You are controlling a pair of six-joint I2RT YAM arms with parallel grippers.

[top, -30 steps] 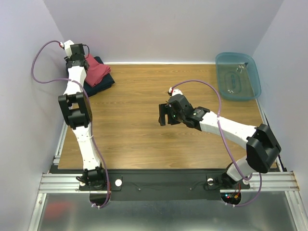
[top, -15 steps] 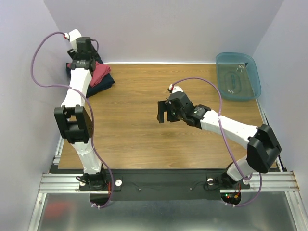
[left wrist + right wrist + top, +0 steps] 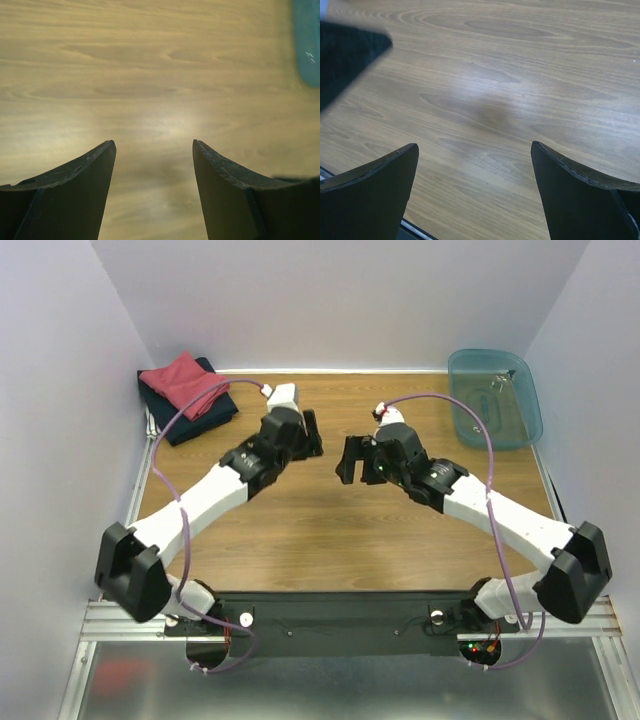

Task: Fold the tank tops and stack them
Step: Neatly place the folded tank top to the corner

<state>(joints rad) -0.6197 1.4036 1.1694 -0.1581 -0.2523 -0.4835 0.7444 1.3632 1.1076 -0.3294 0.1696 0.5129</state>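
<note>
At the far left corner of the bench the maroon tank top (image 3: 183, 380) covers most of the navy tank top (image 3: 212, 412). Only the navy one's near and right margins show, so its folds cannot be told. Pale marks inside the tub (image 3: 458, 405) at the far right corner are too small to identify. In the left wrist view the tub is a blurred blue patch cut off by the right edge. In the right wrist view a dark shape (image 3: 345, 60) is blurred and cut off at the left edge, and what it is cannot be told.
</note>
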